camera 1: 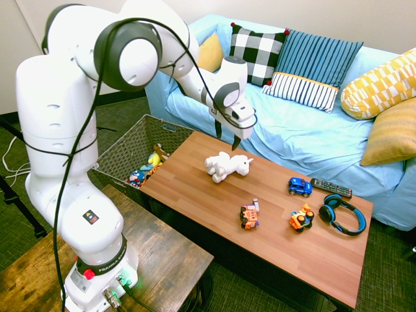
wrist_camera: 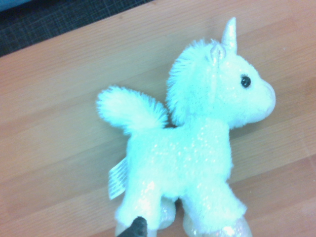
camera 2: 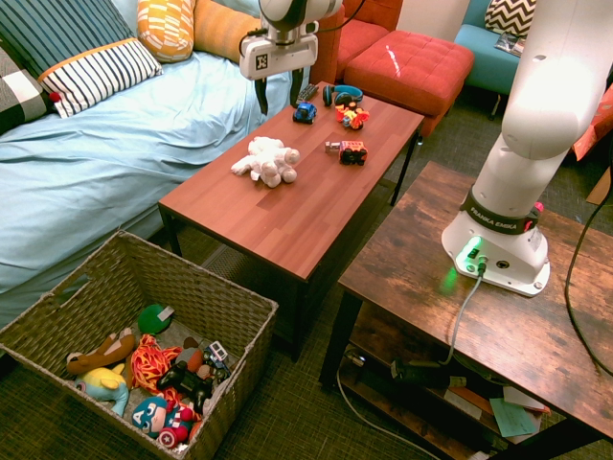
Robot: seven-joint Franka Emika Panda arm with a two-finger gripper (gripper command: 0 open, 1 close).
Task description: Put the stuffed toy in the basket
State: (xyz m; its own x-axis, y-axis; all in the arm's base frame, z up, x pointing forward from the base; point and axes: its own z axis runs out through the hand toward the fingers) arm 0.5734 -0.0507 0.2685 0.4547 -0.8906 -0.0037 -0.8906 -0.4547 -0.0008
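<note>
Unicorn lies near table's sofa-side edge

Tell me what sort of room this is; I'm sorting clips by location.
Probably a living room or lounge, perhaps a staged one: there's a sofa with patterned pillows, a low wooden table before it, and a red footstool.
</note>
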